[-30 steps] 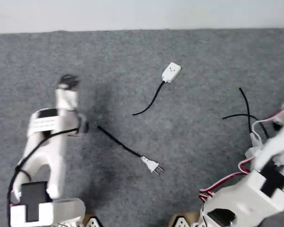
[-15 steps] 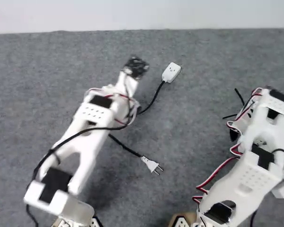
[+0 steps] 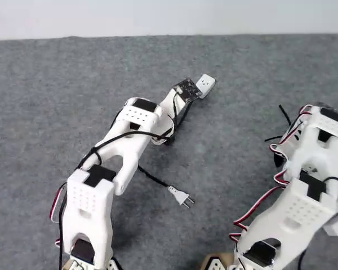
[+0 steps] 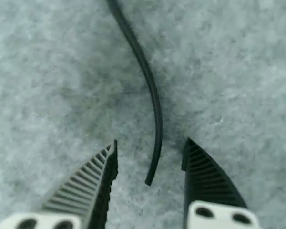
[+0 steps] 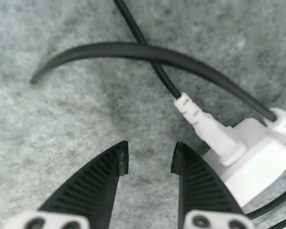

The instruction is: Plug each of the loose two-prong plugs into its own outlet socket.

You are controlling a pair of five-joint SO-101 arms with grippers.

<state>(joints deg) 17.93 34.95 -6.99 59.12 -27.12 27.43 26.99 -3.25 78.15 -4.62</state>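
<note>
Left gripper [image 4: 151, 142] open, black cord [image 4: 155, 109] end lying between its jaws. Right gripper [image 5: 151, 144] open, white plug [image 5: 206, 128] just beside it.

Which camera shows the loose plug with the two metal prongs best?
The high view: the loose plug lies whole, prongs bare. The left wrist view looks at a black cord end, the right wrist view at another plug in a white socket.
</note>
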